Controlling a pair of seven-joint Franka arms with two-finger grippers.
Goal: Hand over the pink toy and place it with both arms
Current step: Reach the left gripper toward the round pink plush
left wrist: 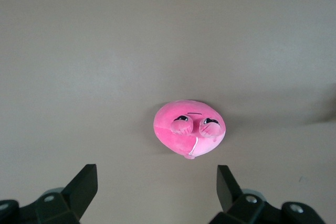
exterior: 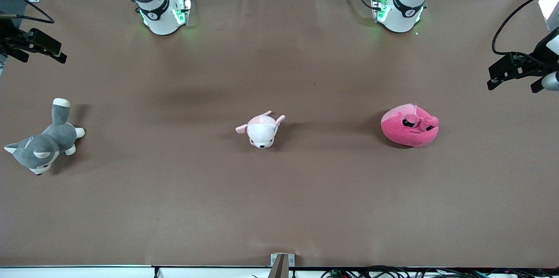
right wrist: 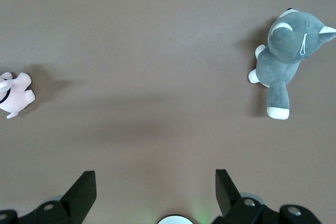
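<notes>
Three plush toys on brown table [exterior: 279, 208]: pink toy [exterior: 409, 125] toward left arm's end, puppy plush [exterior: 262, 130] mid-table, husky plush [exterior: 43, 140] toward right arm's end. Both arms wait high at the table ends.

Left wrist view: left gripper [left wrist: 155, 187] spread wide, empty, pink toy [left wrist: 189, 128] below. Looks soft, light, squashy; pinch across the rounded body.

Right wrist view: right gripper [right wrist: 155, 187] spread wide, empty, over bare table between husky and puppy.

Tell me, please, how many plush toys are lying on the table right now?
3, in a row: the pink toy toward the left arm's end, the pale puppy plush mid-table, and the grey husky plush toward the right arm's end. None looks hidden.
</notes>
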